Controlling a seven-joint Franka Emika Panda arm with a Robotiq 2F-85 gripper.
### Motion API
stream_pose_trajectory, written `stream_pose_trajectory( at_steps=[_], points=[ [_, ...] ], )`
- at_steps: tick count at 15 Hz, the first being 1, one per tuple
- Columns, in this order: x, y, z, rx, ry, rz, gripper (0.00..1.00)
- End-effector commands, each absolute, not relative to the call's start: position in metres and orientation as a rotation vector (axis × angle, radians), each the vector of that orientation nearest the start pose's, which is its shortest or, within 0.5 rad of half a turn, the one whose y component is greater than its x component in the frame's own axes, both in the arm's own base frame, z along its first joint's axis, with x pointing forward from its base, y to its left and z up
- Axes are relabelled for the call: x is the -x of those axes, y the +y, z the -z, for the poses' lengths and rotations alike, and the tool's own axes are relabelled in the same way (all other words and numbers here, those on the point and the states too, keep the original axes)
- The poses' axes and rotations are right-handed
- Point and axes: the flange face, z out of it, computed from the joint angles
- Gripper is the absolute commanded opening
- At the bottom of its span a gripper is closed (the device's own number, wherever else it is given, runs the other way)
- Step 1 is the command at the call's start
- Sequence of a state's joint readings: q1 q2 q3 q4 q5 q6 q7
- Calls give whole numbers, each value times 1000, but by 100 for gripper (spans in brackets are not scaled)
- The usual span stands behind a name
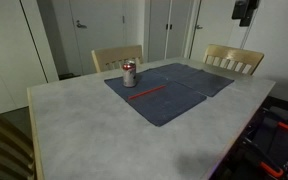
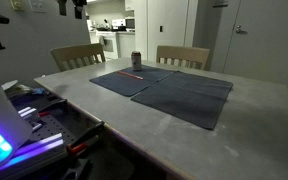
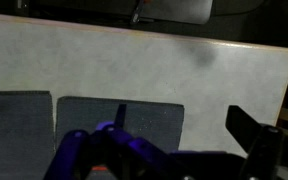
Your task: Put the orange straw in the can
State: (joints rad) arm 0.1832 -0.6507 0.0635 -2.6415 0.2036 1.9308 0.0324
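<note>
The can (image 1: 129,73), silver with a red band, stands upright on the far corner of a dark blue-grey mat (image 1: 179,95). It also shows in an exterior view (image 2: 136,60). The orange straw (image 1: 147,93) lies flat on the mat just in front of the can, and shows faintly in an exterior view (image 2: 132,73). My gripper (image 3: 184,120) is open and empty, its two dark fingers spread, one over the mat and one over bare table. A short piece of the straw, but not the can, shows in the wrist view. A dark shape at the top of an exterior view (image 1: 244,10) looks like the gripper held high.
The pale stone-look table (image 1: 74,130) carries two mats side by side (image 2: 184,95). Two wooden chairs (image 1: 117,57) (image 1: 232,60) stand at the far side. Equipment with lights sits beside the table (image 2: 24,120). Doors and walls lie behind.
</note>
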Motion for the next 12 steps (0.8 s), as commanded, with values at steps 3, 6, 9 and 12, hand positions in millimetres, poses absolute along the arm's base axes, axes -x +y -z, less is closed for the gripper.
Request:
stream_pose_trajectory(
  at_steps=[3,6,9,12],
  points=[
    [-327,96,-442,2993,-184,-119,100],
    [-327,96,-442,2993,-184,-119,100],
    [-327,96,-442,2993,-184,-119,100],
    [-339,96,-447,3014,-230,-112,100]
  ],
)
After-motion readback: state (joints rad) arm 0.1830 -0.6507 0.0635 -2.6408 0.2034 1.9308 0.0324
